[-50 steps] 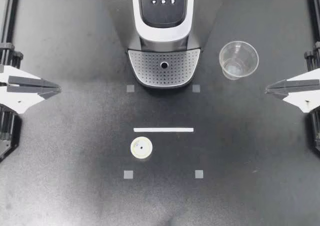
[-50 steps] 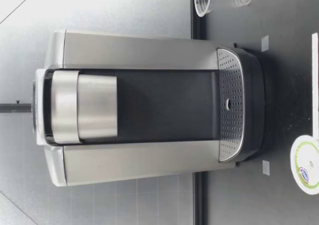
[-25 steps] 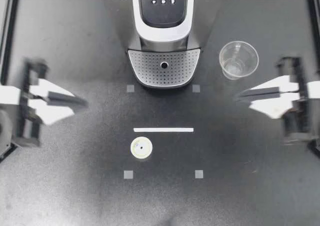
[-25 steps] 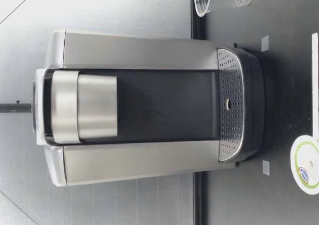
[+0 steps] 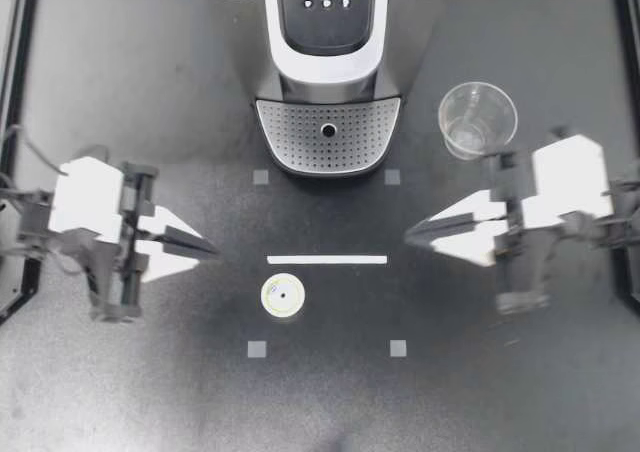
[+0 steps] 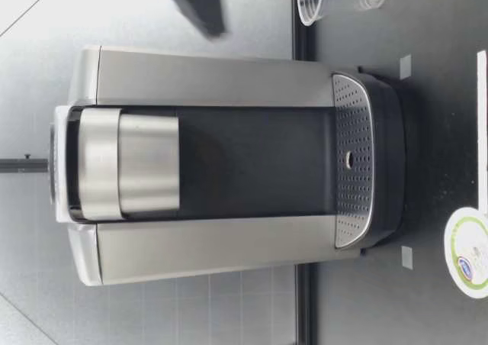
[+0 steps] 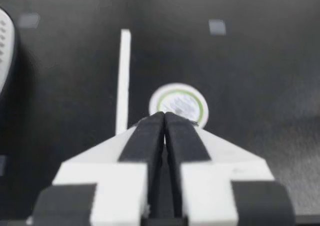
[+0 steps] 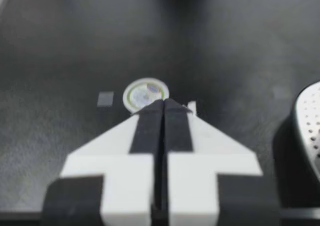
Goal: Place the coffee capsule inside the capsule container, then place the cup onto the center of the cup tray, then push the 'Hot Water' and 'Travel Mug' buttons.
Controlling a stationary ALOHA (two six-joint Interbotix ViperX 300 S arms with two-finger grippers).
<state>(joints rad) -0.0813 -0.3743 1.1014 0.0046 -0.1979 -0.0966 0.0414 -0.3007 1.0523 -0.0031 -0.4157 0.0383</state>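
Coffee capsule point(image 5: 283, 297) on table point(image 5: 150, 392), left hand point(image 5: 215, 253) pressed together, right hand point(image 5: 408, 238) pressed together, both empty

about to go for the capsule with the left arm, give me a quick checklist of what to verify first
1. The left gripper open for a grasp: not ok, it is shut and empty.
2. The coffee capsule reachable: ok, it sits alone on the table ahead of the left gripper.
3. The right gripper clear of it: ok, shut, empty, apart from the capsule.
4. The cup tray free: ok, nothing on it.
5. The cup upright: ok, beside the coffee machine.
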